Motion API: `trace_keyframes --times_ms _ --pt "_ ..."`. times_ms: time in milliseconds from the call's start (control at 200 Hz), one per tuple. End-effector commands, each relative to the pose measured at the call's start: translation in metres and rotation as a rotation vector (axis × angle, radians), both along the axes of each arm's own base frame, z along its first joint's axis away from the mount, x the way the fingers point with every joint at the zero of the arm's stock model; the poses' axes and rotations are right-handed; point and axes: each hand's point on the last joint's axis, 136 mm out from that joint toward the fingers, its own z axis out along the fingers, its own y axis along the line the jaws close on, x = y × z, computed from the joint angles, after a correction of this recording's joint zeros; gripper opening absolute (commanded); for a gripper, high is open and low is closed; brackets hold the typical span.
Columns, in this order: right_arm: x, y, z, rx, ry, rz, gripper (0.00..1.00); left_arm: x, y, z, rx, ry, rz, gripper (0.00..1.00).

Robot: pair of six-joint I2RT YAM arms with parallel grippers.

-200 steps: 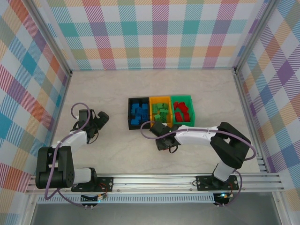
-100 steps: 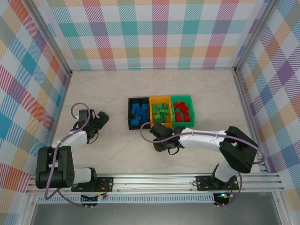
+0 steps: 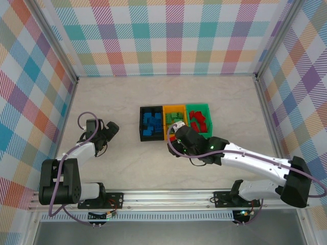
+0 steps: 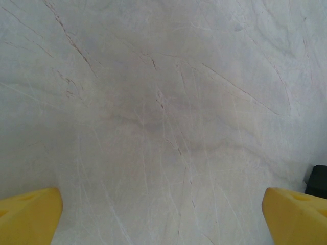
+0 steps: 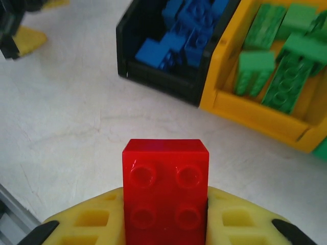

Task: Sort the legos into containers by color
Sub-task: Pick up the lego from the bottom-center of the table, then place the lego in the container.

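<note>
Right gripper (image 5: 165, 209) clamped tight on a red lego (image 5: 165, 178), studs facing the wrist camera, held above the table (image 5: 76, 132) just in front of the black bin (image 5: 153, 84) of blue bricks (image 5: 186, 30) and the orange bin (image 5: 255, 115) of green bricks (image 5: 278, 66). Red bricks (image 3: 198, 122) lie in the green bin (image 3: 198, 105). Left gripper (image 3: 110, 130) gapes wide open over bare table, well off to the left.
</note>
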Motion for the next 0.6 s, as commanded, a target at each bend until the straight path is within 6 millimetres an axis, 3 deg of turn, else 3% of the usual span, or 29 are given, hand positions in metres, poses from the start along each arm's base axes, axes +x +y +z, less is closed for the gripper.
trace_keyframes --times_ms 0,190,290,355,455,520,595 --pt "0.029 -0.03 0.025 -0.038 -0.091 -0.085 0.06 0.01 0.004 0.01 0.011 -0.036 -0.005 1.0" --pt "0.084 -0.085 0.044 0.061 -0.083 -0.264 0.06 0.01 0.003 0.01 0.01 -0.037 -0.005 1.0" --pt "0.111 -0.102 0.04 0.069 -0.062 -0.316 0.08 0.01 0.004 0.011 0.011 -0.041 -0.004 1.0" --pt "0.128 -0.107 0.026 0.048 0.005 -0.328 0.13 0.01 0.003 0.012 0.013 -0.044 -0.007 1.0" --pt "0.152 -0.113 -0.008 -0.044 0.109 -0.347 0.36 0.01 0.003 0.014 0.016 -0.051 -0.009 1.0" --pt "0.163 -0.119 -0.032 -0.1 0.156 -0.374 0.63 0.01 0.003 0.016 0.021 -0.056 -0.011 1.0" --pt "0.167 -0.12 -0.05 -0.125 0.193 -0.38 0.7 0.01 0.003 0.019 0.03 -0.062 -0.011 1.0"
